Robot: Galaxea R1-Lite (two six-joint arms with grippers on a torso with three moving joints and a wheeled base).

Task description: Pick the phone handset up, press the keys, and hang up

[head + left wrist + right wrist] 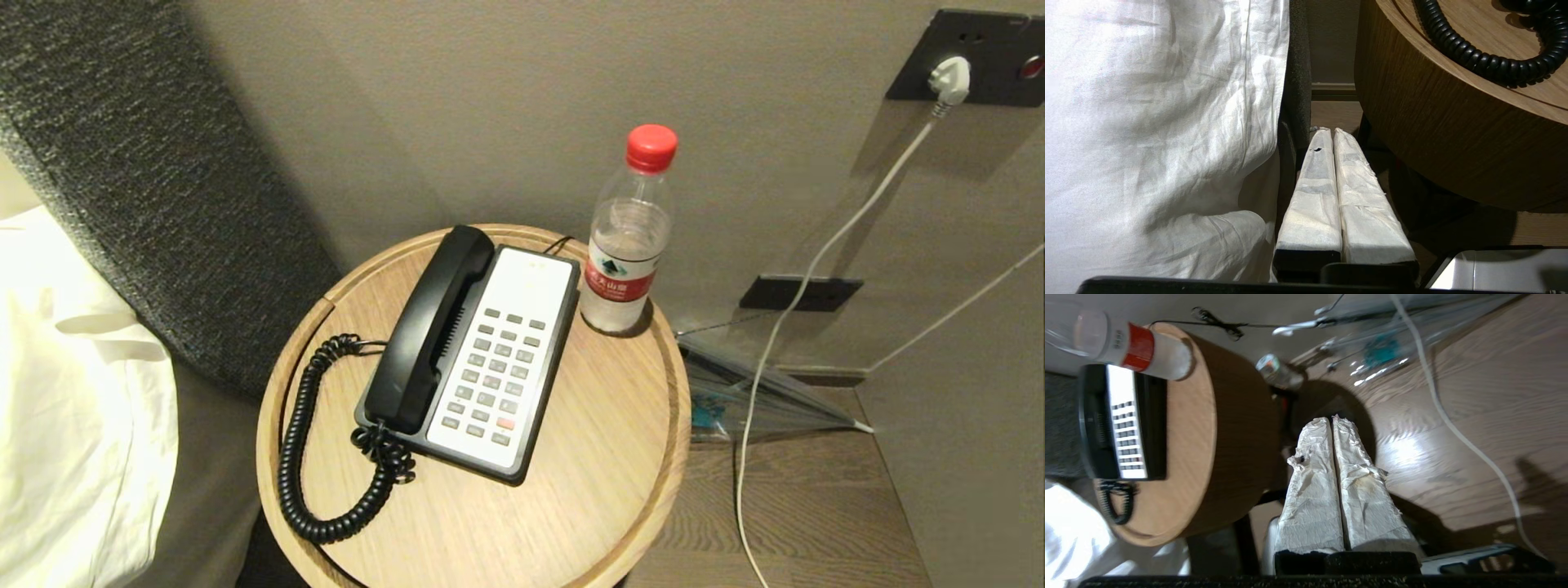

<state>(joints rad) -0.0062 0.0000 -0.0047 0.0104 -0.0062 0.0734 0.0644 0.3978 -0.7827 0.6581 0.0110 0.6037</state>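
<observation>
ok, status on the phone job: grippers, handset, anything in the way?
Left gripper shut, parked low beside table. Right gripper shut, empty, off table's side. Phone handset on its cradle, keys clear. Water bottle stands close to the right of phone.

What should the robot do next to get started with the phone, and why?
Probably raise the right gripper toward the table top and open it. The phone handset sits on its cradle, untouched, while both grippers are shut and low beside the round table; the left gripper is parked by the bedsheet.
</observation>
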